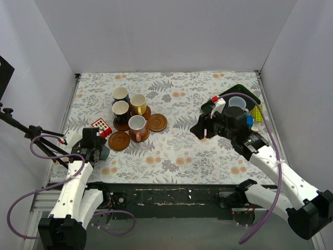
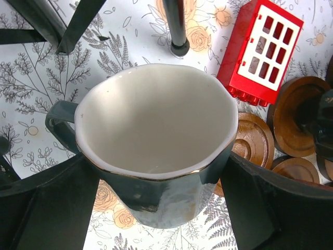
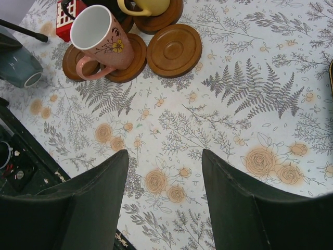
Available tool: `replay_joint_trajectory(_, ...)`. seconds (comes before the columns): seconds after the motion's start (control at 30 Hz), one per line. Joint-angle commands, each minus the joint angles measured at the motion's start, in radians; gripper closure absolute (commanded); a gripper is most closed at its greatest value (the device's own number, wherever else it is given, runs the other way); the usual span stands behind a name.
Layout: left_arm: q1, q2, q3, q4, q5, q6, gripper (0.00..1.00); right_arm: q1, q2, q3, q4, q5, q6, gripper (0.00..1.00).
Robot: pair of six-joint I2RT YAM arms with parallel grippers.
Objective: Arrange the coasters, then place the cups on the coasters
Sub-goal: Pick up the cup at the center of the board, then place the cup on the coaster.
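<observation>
Left wrist view shows the left claw [image 2: 156,203] clamped on the dark cup [image 2: 156,120] near the red block [image 2: 260,49], the right claw [image 3: 165,156] spread and empty, so cup-placing seems in hand, and next calls for carrying it to a bare coaster [image 1: 119,140].

A floral-printed cloth [image 1: 177,151] covers the table, and a red toy block with a white window grid [image 2: 260,52] lies on it toward the left. At the far right sits a dark green tray [image 1: 246,94] with a yellow block [image 1: 258,111] at its edge. A black tripod [image 1: 18,126] reaches in over the table's left side.
</observation>
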State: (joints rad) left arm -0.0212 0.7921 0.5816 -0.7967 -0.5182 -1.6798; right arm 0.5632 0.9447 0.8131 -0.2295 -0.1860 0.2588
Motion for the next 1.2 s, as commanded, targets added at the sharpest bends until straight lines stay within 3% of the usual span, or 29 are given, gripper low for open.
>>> replay_joint_trajectory(0.0,-0.011,-0.037,0.041,0.059,-0.025,0.072,1.0,0.004,0.006,0.008,0.048,-0.001,0.005,0.34)
replay_joint_trajectory(0.6,-0.072,-0.09,0.021,0.152,0.036,0.183,1.0,0.004,0.025,-0.005,0.056,-0.007,0.03,0.35)
replay_joint_trajectory(1.0,-0.249,-0.182,0.043,0.154,0.072,0.247,1.0,0.006,0.031,0.038,0.025,-0.017,0.051,0.36)
replay_joint_trajectory(1.17,-0.267,-0.232,0.08,0.119,0.106,0.244,1.0,0.006,0.031,0.054,0.007,-0.007,0.057,0.36)
